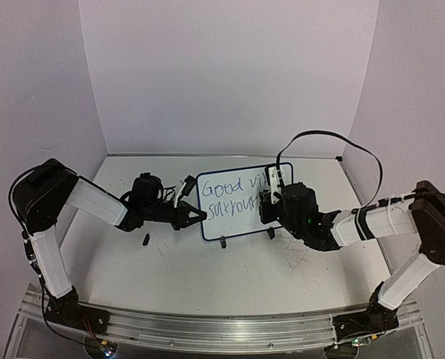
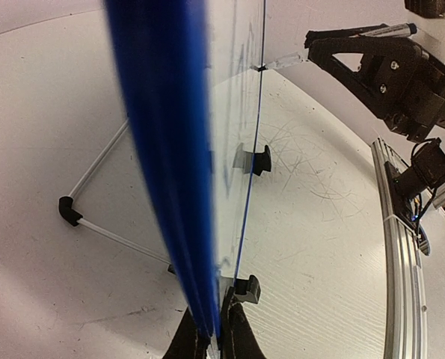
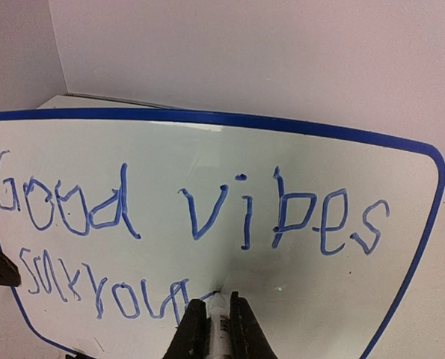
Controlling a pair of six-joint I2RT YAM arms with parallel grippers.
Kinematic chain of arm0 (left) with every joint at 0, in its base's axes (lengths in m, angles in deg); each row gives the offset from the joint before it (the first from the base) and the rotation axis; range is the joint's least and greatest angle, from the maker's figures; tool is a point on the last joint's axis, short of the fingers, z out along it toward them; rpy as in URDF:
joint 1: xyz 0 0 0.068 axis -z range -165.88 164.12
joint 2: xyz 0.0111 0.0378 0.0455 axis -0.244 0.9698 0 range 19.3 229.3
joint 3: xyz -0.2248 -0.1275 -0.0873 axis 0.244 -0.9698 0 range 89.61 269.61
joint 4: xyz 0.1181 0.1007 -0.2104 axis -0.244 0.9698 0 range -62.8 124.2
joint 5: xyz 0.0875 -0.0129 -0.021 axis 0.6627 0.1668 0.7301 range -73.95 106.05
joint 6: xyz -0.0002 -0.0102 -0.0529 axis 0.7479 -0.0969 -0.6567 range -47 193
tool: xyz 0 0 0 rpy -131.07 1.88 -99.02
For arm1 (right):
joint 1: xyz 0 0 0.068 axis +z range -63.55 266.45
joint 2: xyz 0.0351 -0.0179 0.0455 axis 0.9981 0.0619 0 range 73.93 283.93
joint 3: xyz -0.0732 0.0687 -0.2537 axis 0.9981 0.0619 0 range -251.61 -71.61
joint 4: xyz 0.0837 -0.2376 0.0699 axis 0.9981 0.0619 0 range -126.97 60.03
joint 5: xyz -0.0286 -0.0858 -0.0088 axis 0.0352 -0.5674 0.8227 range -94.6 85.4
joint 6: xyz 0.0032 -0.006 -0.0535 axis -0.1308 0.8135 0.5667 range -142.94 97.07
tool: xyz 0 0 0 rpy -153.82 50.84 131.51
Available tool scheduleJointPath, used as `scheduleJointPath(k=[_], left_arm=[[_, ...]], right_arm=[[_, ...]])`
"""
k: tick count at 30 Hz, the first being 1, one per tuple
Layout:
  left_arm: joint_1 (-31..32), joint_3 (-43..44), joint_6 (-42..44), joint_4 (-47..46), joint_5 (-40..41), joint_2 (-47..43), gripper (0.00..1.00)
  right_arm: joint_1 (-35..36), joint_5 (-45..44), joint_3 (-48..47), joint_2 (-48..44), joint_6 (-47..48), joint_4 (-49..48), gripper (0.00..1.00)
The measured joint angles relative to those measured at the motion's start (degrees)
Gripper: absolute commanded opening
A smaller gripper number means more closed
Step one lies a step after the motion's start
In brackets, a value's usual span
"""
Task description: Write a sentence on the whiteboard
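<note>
**Two arms at the whiteboard, pen tip on the second line**

Nearest the right wrist camera, the right gripper is clenched on a marker, whose tip meets the whiteboard at the end of the lower line. The sentence runs in blue marker strokes: "Good vibes" above, a scrawl that is hard to read below. A thin dark blue frame with rounded corners borders the white panel.

Only the left wrist view shows the board edge-on, with the left gripper clamped on the frame at the board's left edge and two black feet under the board.

From above, the board stands tilted on the scratched tabletop between the grippers. The left gripper is at its left edge and the right gripper is in front of its right half, covering part of the writing. A pale wall rises beyond the board.
</note>
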Motion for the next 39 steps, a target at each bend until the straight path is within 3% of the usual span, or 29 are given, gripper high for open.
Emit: scheduleJointPath(k=[39], left_arm=[[0.0,0.0,0.2,0.0,0.0,0.0,0.0]], right_arm=[[-2.1,-0.7,2.9,-3.4,-3.4,2.5,0.0]])
